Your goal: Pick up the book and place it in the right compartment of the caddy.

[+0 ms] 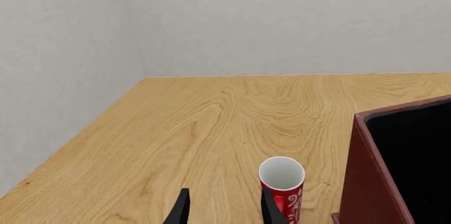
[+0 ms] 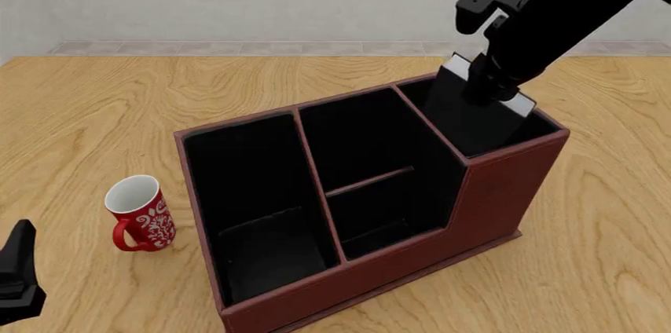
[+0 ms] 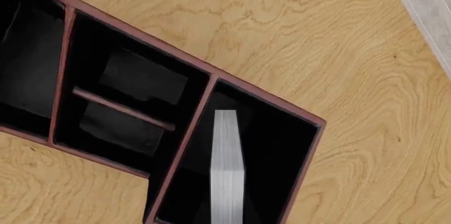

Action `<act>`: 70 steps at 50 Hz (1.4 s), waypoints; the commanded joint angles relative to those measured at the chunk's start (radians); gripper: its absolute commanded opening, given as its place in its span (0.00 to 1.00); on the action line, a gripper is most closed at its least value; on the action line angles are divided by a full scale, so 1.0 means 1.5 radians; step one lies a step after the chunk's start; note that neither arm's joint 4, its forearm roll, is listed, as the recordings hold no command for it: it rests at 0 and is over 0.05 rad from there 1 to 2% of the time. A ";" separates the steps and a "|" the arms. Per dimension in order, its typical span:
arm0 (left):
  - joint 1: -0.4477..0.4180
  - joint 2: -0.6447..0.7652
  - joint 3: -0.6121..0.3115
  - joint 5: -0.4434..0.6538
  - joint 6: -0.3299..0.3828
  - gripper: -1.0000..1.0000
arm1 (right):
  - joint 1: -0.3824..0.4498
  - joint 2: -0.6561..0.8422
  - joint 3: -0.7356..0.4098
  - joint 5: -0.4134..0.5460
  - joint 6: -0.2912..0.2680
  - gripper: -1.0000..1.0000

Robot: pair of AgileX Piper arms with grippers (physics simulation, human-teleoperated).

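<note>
The black book stands upright, its lower part down inside the right compartment of the reddish-brown caddy. My right gripper is shut on the book's upper edge, reaching in from the far right. In the right wrist view the book's white page edges show inside the right compartment, roughly midway between its walls; the fingertips show at the bottom edge of that picture. My left gripper is open and holds nothing, low at the near left.
A red mug with a white pattern stands upright left of the caddy, just beyond my left fingers, where the left wrist view shows the mug beside the caddy's end wall. The caddy's wide and shelf-divided sections hold nothing.
</note>
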 commanded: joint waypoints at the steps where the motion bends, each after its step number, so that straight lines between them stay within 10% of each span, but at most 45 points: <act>1: 0.001 0.000 0.003 -0.001 0.000 1.00 | 0.002 -0.003 -0.001 0.000 0.021 0.00; 50: 0.000 0.000 -0.009 0.007 0.003 1.00 | -0.013 -0.006 0.015 0.000 0.021 0.00; 51: -0.001 0.000 -0.010 0.008 0.004 1.00 | -0.017 -0.005 0.012 0.000 0.016 1.00; 70: 0.000 0.000 -0.009 0.006 0.003 1.00 | -0.016 -0.008 0.013 0.000 0.010 1.00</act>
